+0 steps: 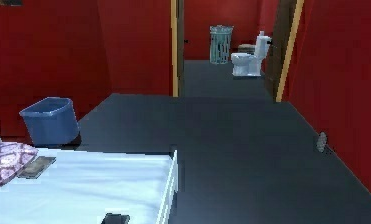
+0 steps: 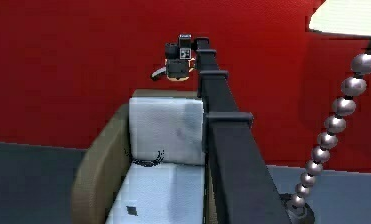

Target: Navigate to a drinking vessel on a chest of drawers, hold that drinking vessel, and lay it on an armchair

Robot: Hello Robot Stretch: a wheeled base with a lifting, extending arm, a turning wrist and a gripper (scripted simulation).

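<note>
The tool [image 2: 159, 72] is hanging at twelve o'clock of the olive-framed, grey-cushioned armchair [image 2: 158, 150]; whether it is gripping anything I cannot tell. Seemingly the laying step is beginning, calling for lowering seatward.

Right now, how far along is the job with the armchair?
Done, apparently: the robot stands beside the armchair. In hand: the gripper hangs near its backrest top, before the red wall; whether it holds a vessel, I cannot tell. Left: laying the vessel on the seat cushion.
</note>
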